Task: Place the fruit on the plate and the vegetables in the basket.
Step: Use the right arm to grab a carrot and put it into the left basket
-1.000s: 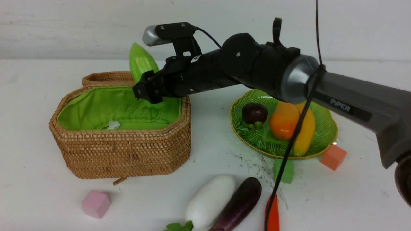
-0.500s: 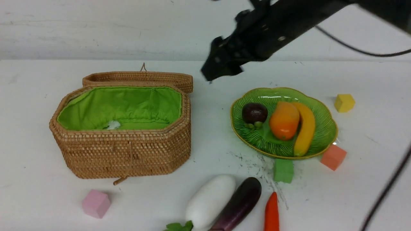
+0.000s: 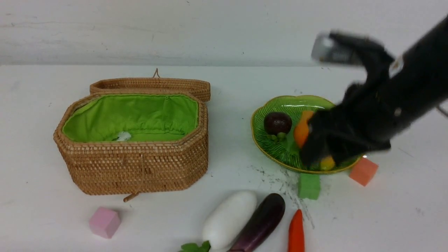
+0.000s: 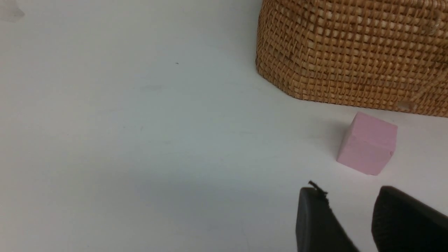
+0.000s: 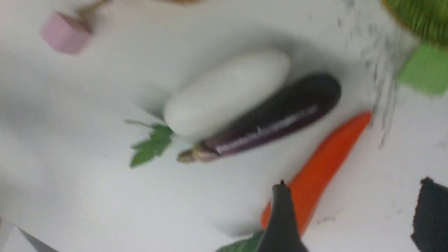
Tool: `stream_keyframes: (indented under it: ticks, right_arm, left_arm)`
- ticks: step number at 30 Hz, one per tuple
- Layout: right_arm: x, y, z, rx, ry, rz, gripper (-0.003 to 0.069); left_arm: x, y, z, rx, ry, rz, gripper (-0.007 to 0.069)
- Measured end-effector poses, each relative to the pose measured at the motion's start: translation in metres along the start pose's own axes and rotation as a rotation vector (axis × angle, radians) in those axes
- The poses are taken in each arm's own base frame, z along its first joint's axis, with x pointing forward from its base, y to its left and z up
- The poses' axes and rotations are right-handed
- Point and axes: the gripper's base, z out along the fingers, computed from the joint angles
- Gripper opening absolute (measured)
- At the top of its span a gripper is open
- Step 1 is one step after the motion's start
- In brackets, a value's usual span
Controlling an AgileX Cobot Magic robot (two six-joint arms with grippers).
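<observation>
Front view: the basket (image 3: 140, 171) stands open on the left of the white table (image 3: 52, 217), with its lid (image 3: 150, 85) tipped back behind it. The plate (image 3: 276, 148) sits to the right, well apart from it. On the plate lie the mangosteen (image 3: 277, 122), the mango (image 3: 301, 132) and the banana (image 3: 327, 163). The blurred right arm (image 3: 385, 108) reaches over the dish and hides most of the last two. At the near edge the radish (image 3: 229, 217) and the eggplant (image 3: 262, 220) lie touching, with the red pepper (image 3: 296, 232) just beside them. A green cube (image 3: 309, 186) and an orange cube (image 3: 364, 170) sit just beside the plate's near rim, and a pink cube (image 3: 104, 222) lies near the basket's front.

In the right wrist view the right gripper (image 5: 353, 217) has its jaws spread wide and grips nothing. The red pepper's broad end lies by one finger (image 5: 280, 220), off to the side of the gap, with the eggplant and radish beyond it.

In the left wrist view the left gripper (image 4: 353, 224) has its jaws partly apart and nothing between them. The pink cube lies near its tips and the basket's wall is beyond.
</observation>
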Motion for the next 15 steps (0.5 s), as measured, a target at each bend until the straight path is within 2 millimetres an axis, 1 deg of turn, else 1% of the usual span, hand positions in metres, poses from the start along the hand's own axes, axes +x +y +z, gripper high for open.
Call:
stream_keyframes:
  ticks: [1,2,3,6,9,14,15]
  right_arm:
    - [0.002,-0.001,0.003,0.002,0.006,0.006,0.0490]
    - [0.015,-0.011,0.022,0.018,0.031,0.057,0.0490]
    - [0.022,-0.016,0.032,0.023,0.028,0.085,0.0490]
    - [0.034,-0.023,0.051,-0.001,-0.002,0.167,0.0490]
    - [0.038,-0.024,0.059,-0.030,-0.010,0.206,0.0490]
    - [0.041,-0.027,0.077,-0.058,0.049,0.237,0.0490]
    - [0.041,-0.027,0.077,-0.059,0.050,0.240,0.0490]
  left_arm:
    - [0.000,0.000,0.000,0.000,0.000,0.000,0.0239]
    - [0.000,0.000,0.000,0.000,0.000,0.000,0.0239]
    - [0.000,0.000,0.000,0.000,0.000,0.000,0.0239]
    - [0.000,0.000,0.000,0.000,0.000,0.001,0.0239]
    - [0.000,0.000,0.000,0.000,0.000,0.001,0.0239]
    - [0.000,0.000,0.000,-0.001,0.000,0.002,0.0239]
    - [0.000,0.000,0.000,-0.001,0.000,0.002,0.0239]
